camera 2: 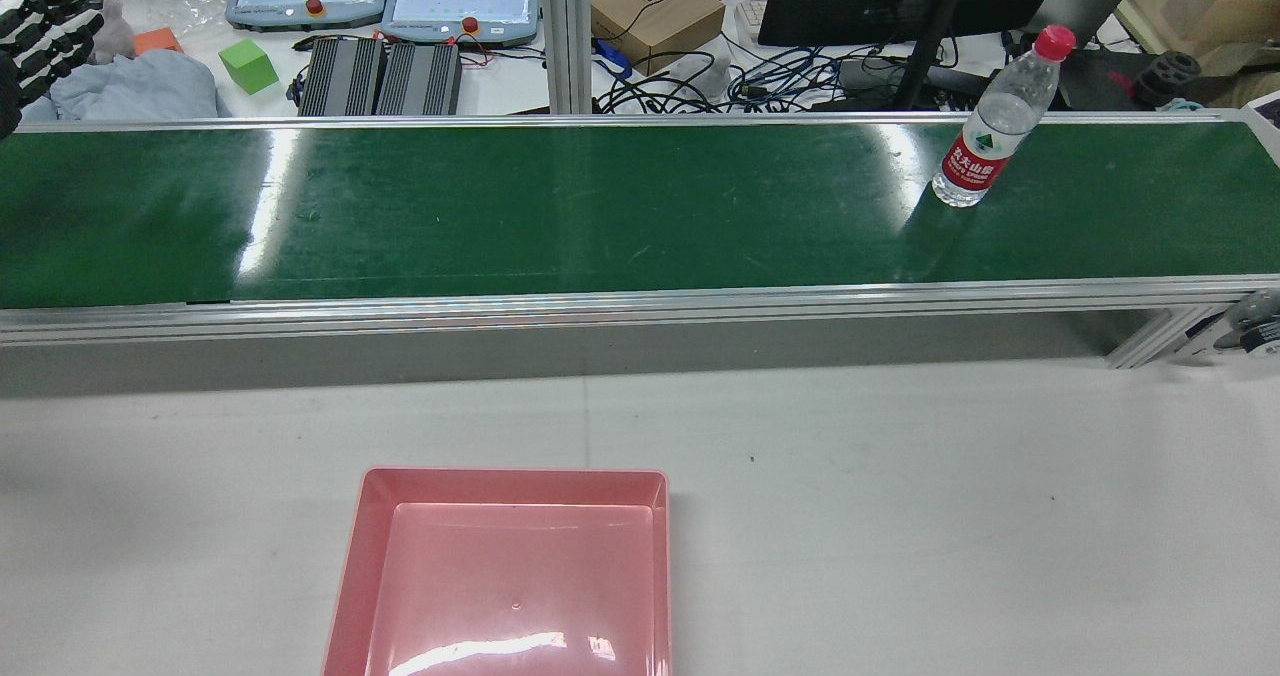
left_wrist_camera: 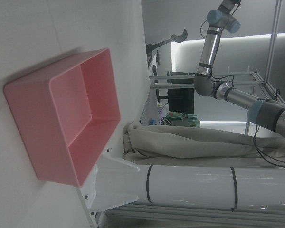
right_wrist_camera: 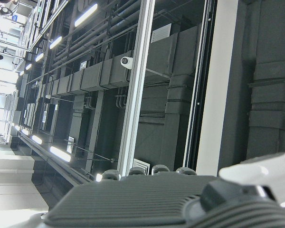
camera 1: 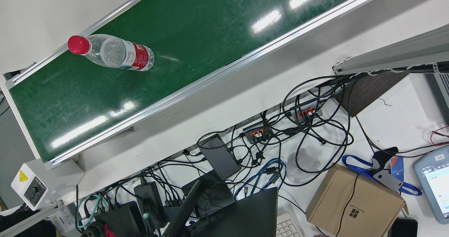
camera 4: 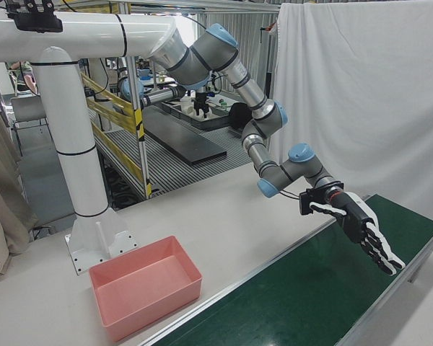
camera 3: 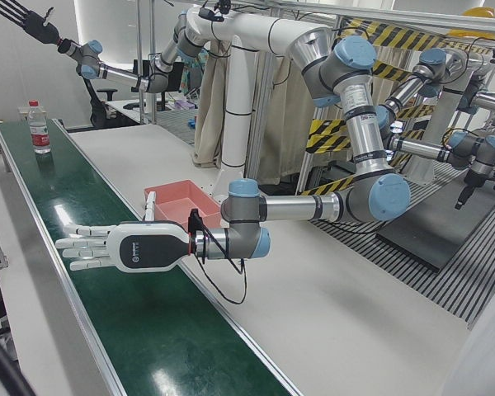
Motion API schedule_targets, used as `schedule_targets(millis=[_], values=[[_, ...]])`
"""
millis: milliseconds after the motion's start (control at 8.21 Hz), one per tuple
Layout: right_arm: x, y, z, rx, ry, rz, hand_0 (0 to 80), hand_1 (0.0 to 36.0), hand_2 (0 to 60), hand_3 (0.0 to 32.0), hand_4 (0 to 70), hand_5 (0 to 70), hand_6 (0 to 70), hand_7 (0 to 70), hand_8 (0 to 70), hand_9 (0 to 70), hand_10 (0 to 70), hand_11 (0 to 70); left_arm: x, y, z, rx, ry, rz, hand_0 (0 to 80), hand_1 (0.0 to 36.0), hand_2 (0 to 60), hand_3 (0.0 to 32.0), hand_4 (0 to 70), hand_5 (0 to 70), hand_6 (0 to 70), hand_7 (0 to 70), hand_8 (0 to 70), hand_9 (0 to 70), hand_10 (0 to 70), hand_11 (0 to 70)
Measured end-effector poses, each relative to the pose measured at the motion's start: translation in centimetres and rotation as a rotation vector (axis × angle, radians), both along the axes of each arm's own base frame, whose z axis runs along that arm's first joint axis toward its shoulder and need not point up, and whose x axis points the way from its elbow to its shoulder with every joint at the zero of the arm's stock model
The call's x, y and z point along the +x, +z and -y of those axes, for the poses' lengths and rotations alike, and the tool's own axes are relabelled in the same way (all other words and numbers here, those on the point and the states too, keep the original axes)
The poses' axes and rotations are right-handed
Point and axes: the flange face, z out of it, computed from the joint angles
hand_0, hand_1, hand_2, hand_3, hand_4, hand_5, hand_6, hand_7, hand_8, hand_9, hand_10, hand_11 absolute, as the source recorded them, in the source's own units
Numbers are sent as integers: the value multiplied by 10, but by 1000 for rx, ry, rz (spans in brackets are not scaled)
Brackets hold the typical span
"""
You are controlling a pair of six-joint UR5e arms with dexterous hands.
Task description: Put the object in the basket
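Observation:
A clear water bottle (camera 1: 112,53) with a red cap and red label stands upright on the green conveyor belt (camera 1: 210,30). In the rear view the bottle (camera 2: 985,131) is near the belt's right end, and it is small and far in the left-front view (camera 3: 39,128). The empty pink basket (camera 2: 500,474) sits on the white table before the belt; it also shows in the left hand view (left_wrist_camera: 42,128). My left hand (camera 3: 107,246) is open with fingers stretched out, hovering over the belt's left end, far from the bottle. My right hand (camera 3: 29,21) is open and raised high.
Behind the belt lie two teach pendants (camera 2: 460,1), a cardboard box (camera 2: 655,11), a green cube (camera 2: 248,64), a monitor and tangled cables (camera 1: 298,131). The white arm pedestal (camera 4: 79,180) stands behind the basket (camera 4: 144,285). The right hand view shows the ceiling and part of my right hand.

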Motion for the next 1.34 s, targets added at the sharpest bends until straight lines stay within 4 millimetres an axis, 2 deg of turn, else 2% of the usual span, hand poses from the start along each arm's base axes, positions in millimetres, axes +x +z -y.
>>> schedule_targets(millis=[974,1096,1340], values=[[1,0,0,0,1,0,0,0,0,0,0,0,0,0,0,0,0,0,0,-1,0,2,0,-1,443,0,0,22,0,126,0,0,25,24,0,0],[1,0,0,0,1,0,0,0,0,0,0,0,0,0,0,0,0,0,0,-2,0,3,0,-2,455,0,0,6,35,132,0,0,41,32,0,2],[1,0,0,0,1,0,0,0,0,0,0,0,0,0,0,0,0,0,0,-2,0,3,0,-2,456,0,0,6,35,132,0,0,43,34,4,8]])
